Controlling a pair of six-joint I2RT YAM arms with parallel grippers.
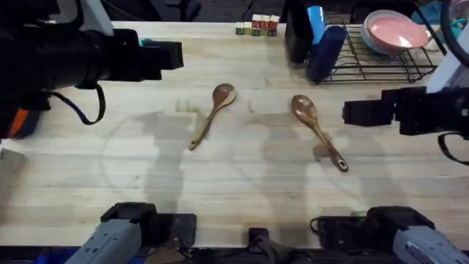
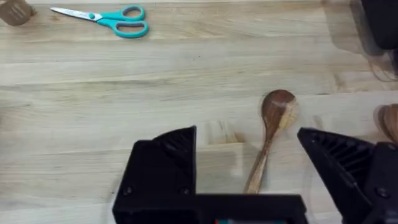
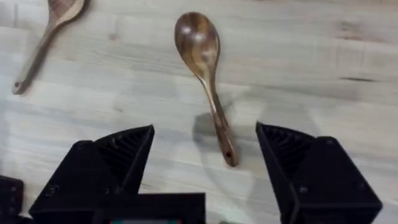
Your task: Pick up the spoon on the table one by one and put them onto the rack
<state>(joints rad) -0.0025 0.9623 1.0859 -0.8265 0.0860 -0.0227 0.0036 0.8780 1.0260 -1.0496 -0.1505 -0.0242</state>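
Both arm bases sit closest to my overhead cam, along the bottom edge of the frame. Up from there, the two spoons are lying flat on the surface (image 1: 220, 183), mid-frame and well apart. I've got the pale spoon (image 1: 212, 114) left of centre, bowl toward the upper right, and the darker spoon (image 1: 318, 130) right of centre, bowl toward the upper left, handle running down to the lower right.

My left claw (image 2: 249, 155) is wide open, hanging high, up and left of the pale spoon without touching it. Right claw (image 3: 205, 158) is open too, fingers high above the table to the right of the dark spoon, not gripping anything.

Rack (image 1: 381, 62) is at the upper right of the overhead frame with pink dishes (image 1: 396, 33) in it. Teal scissors (image 2: 109, 18) show in the left wrist view, upper left.
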